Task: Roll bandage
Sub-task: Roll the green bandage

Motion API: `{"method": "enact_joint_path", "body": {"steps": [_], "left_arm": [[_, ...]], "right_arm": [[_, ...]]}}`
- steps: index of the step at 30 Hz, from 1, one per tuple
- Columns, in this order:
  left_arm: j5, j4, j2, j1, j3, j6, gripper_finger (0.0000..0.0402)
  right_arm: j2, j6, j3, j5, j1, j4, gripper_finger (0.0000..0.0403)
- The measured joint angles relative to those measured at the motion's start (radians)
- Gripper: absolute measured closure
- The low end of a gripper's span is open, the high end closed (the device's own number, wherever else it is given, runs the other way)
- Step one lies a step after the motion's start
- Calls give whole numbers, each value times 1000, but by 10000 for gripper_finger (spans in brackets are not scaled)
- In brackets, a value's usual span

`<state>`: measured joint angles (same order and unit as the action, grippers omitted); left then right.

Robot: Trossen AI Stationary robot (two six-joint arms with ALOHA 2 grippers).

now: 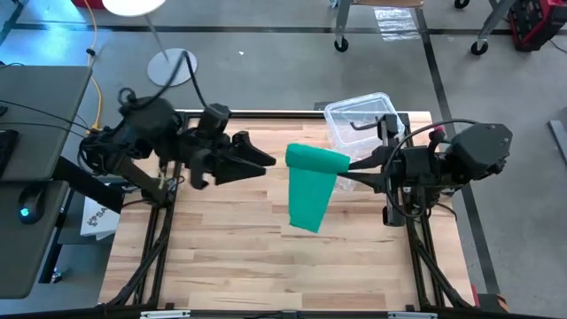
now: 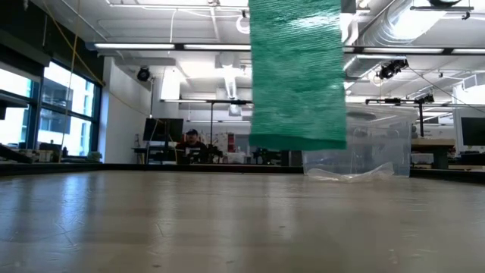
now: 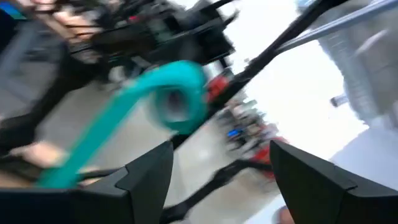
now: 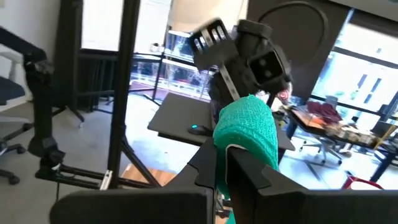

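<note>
Right gripper [image 4: 227, 163] clamped on the rolled top of the bandage [image 1: 312, 188], mid-table in the air, tail hanging free above the wood. Left gripper [image 1: 266, 159] just left of the roll, fingers apart, holding nothing. To roll well, I'd have left re-grab the roll end squarely while right keeps the strip taut.

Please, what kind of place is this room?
Probably a robotics lab or workshop. Two robot arms work at a wooden table with a green bandage; beyond it are desks with monitors, office chairs and exposed ceiling ducts.

A grey floor [image 1: 266, 80], tall windows [image 2: 45, 114] and strip ceiling lights [image 2: 151, 47] surround the table.
</note>
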<state>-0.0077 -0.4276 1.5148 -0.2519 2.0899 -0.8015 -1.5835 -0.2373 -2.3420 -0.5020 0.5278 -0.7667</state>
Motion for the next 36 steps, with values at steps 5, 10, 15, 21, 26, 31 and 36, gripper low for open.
{"method": "enact_joint_path", "body": {"steps": [5, 10, 15, 21, 26, 31, 36], "left_arm": [[-82, 66, 11, -12, 1, -35, 143], [-142, 50, 39, -10, 0, -44, 144], [-158, 61, 52, -7, 0, -69, 144], [-175, 90, 60, 5, 0, -73, 144], [-186, 89, 58, 11, 0, -78, 144], [-174, 89, 65, 11, 0, -78, 146], [-166, 121, 65, 1, 0, -49, 163]], "right_arm": [[-2, 12, 0, -4, 0, 0, 391], [-4, 27, 0, -4, -4, 0, 391], [-4, 38, 0, -4, -3, 2, 391], [-7, 39, 0, -2, -4, 0, 391], [-7, 46, 0, -1, -3, 0, 391], [-7, 46, 0, -1, -4, 0, 391], [-7, 46, 0, 2, -4, -1, 391]]}}
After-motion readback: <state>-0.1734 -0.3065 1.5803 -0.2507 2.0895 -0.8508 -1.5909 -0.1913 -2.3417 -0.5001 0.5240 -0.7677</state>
